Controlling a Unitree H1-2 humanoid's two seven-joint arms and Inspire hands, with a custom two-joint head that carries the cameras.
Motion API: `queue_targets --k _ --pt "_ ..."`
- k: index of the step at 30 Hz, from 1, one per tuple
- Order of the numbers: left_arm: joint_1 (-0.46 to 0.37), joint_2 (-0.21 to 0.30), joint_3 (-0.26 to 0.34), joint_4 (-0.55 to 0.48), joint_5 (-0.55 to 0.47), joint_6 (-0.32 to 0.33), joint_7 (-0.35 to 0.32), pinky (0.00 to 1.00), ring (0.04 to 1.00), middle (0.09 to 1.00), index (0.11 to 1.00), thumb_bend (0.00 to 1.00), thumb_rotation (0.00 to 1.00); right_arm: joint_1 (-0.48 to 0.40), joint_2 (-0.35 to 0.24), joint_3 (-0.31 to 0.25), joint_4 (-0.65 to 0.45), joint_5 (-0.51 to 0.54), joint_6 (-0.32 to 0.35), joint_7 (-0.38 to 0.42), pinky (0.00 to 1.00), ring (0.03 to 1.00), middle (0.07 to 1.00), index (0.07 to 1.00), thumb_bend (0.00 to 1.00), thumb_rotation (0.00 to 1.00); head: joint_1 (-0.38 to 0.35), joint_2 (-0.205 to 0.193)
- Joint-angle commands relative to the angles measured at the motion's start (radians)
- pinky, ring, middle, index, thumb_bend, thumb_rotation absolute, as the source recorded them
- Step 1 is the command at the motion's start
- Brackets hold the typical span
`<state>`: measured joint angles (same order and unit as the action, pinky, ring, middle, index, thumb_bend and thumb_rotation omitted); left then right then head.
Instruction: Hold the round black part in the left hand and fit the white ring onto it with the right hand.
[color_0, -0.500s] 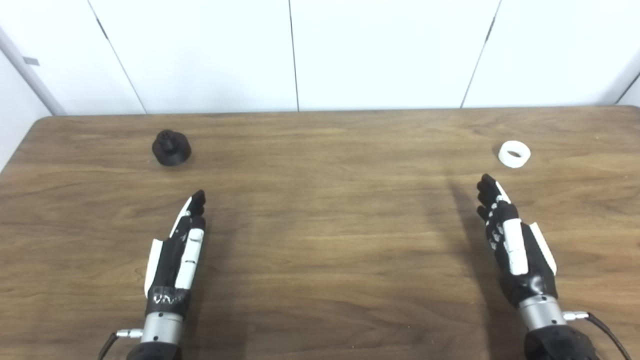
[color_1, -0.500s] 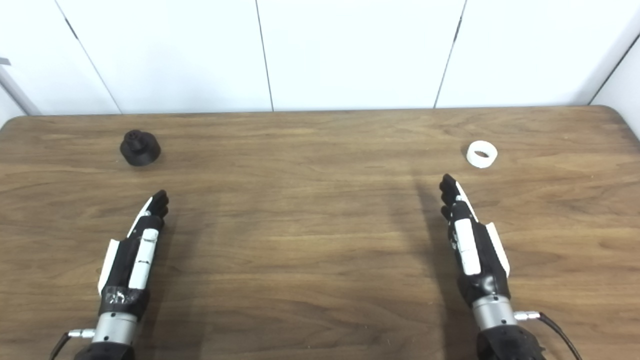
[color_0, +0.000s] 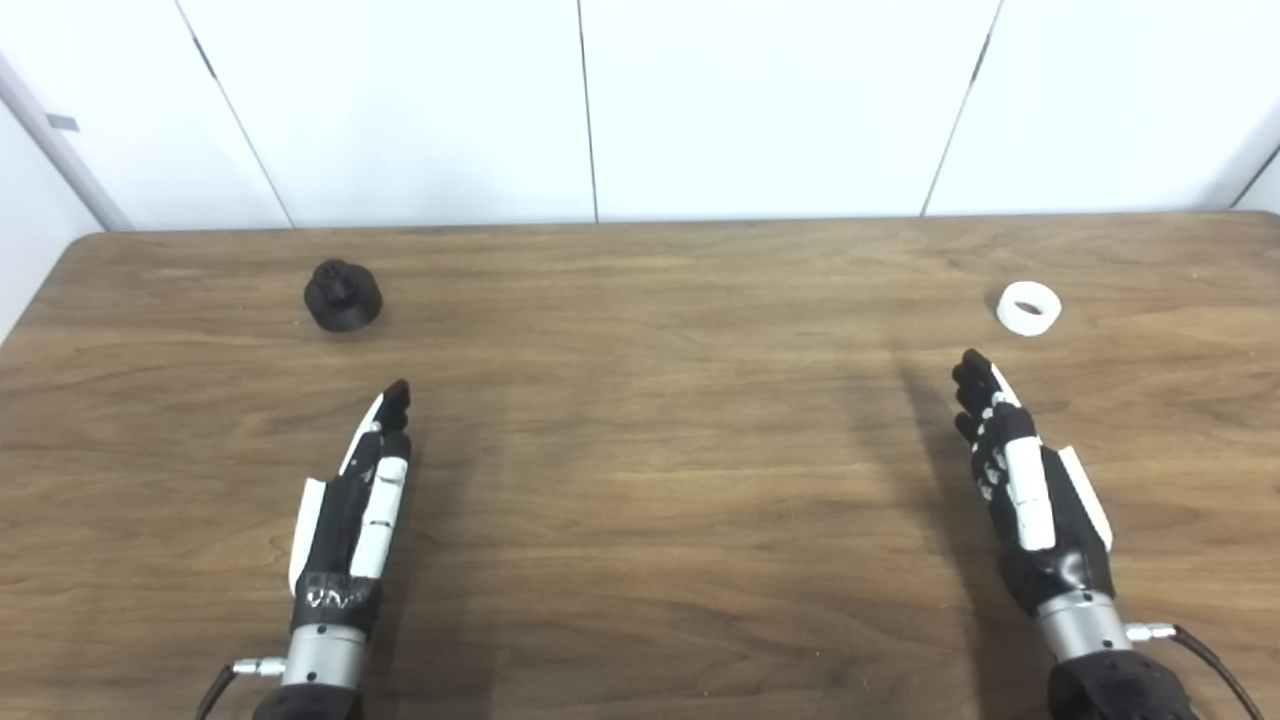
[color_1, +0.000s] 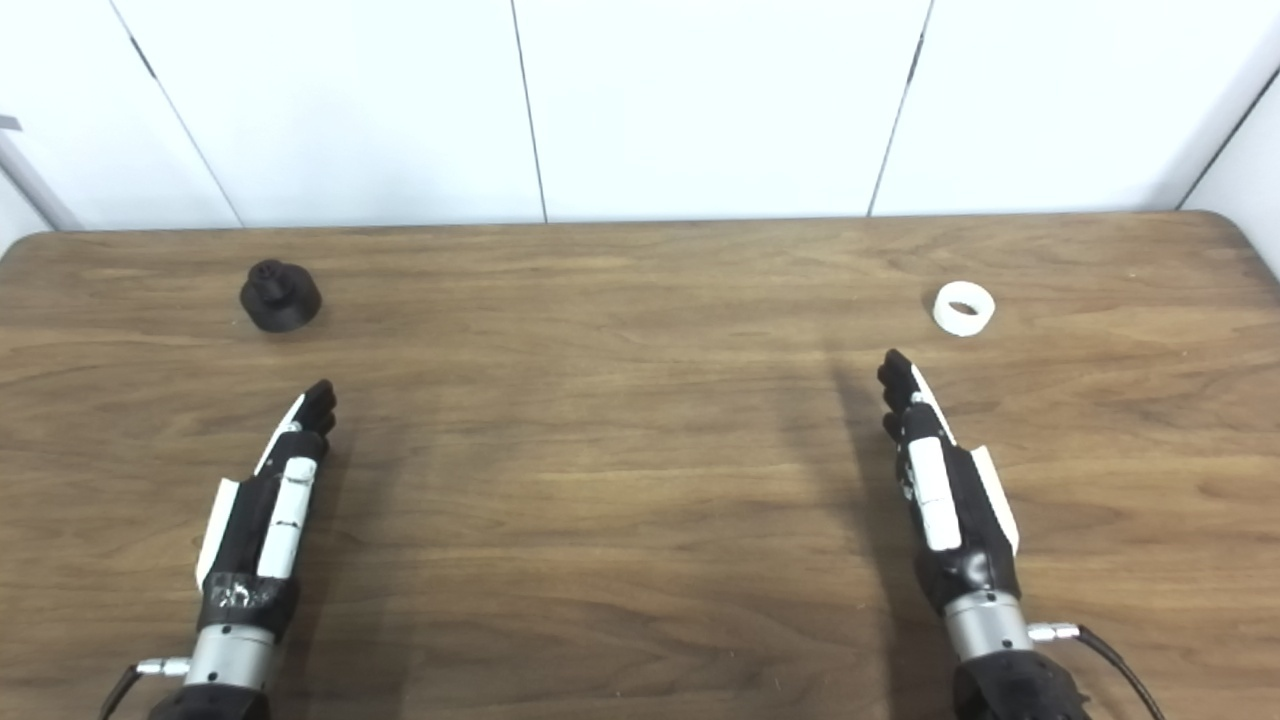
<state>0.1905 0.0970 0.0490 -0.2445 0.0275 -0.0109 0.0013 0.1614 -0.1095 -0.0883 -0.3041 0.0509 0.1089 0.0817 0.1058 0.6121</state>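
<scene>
Beyond right hand (color_0: 1020, 470): white ring (color_0: 1029, 308), apart

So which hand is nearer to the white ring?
Right. The right hand lies just in front of the white ring, not touching it; the left hand is far across the table.

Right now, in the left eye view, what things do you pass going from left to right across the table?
Round black part → left hand → right hand; the white ring overlaps it.
</scene>
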Motion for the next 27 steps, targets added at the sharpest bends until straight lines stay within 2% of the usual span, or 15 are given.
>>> queue_targets --k 1,9,15,21,27 --pt "0.006 -0.019 -0.003 -0.005 -0.010 -0.003 0.003 1.00 0.984 0.971 0.963 0.51 0.91 0.012 -0.014 0.000 -0.009 -0.002 -0.042 0.002 1.00 0.999 0.970 0.958 0.63 1.00 0.017 -0.004" --pt "0.010 -0.035 -0.026 0.000 0.019 -0.008 0.015 1.00 0.988 0.975 0.966 0.52 0.91 0.013 -0.021 -0.016 0.020 0.015 -0.054 0.007 1.00 0.992 0.967 0.957 0.64 1.00 0.114 -0.038" --pt "0.008 -0.045 -0.055 0.029 0.040 -0.022 0.036 1.00 0.996 0.977 0.966 0.58 0.92 0.011 -0.047 -0.028 0.064 0.046 -0.089 0.036 1.00 1.000 0.983 0.972 0.66 1.00 0.196 -0.089" --pt "0.008 -0.055 -0.080 0.044 0.051 -0.011 0.053 1.00 1.000 0.987 0.972 0.56 0.93 0.002 -0.072 -0.027 0.115 0.091 -0.142 0.065 1.00 1.000 1.000 0.997 0.60 1.00 0.227 -0.125" --pt "0.004 -0.053 -0.097 0.067 0.068 -0.042 0.072 1.00 1.000 0.988 0.970 0.52 0.95 -0.011 -0.075 -0.023 0.151 0.109 -0.170 0.069 1.00 1.000 1.000 1.000 0.62 1.00 0.233 -0.137"
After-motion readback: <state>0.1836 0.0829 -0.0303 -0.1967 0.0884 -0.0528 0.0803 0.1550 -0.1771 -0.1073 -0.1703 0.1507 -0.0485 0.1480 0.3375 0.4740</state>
